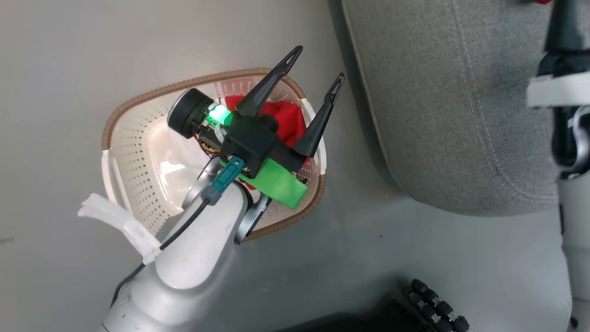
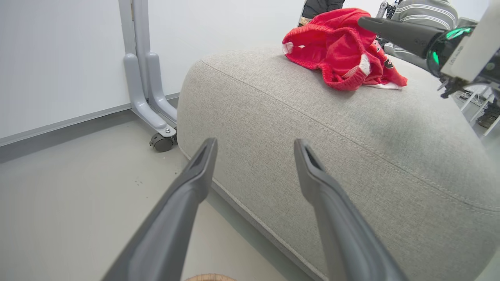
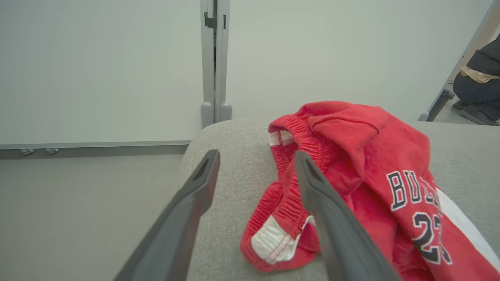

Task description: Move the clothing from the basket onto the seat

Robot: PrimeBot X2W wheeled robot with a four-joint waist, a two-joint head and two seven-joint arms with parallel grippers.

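Note:
The cream basket (image 1: 131, 152) with a brown rim stands on the floor left of the grey seat (image 1: 442, 101). A red garment (image 1: 288, 120) lies at the basket's far side, partly hidden by my left gripper (image 1: 319, 62), which hangs open and empty above it. In the left wrist view the left gripper (image 2: 256, 142) points at the side of the seat (image 2: 351, 164). More red clothing (image 3: 351, 175) with white cuffs and dark lettering lies on top of the seat (image 3: 230, 156). My right gripper (image 3: 256, 154) stands open just above that clothing, one finger (image 3: 312, 183) over it.
A grey wheeled stand leg (image 2: 156, 117) stands by the seat's far corner against a white wall. A person (image 3: 478, 74) crouches beyond the seat at the right. My right forearm (image 1: 569, 138) runs down the head view's right edge. Dark base wheels (image 1: 438, 309) show below.

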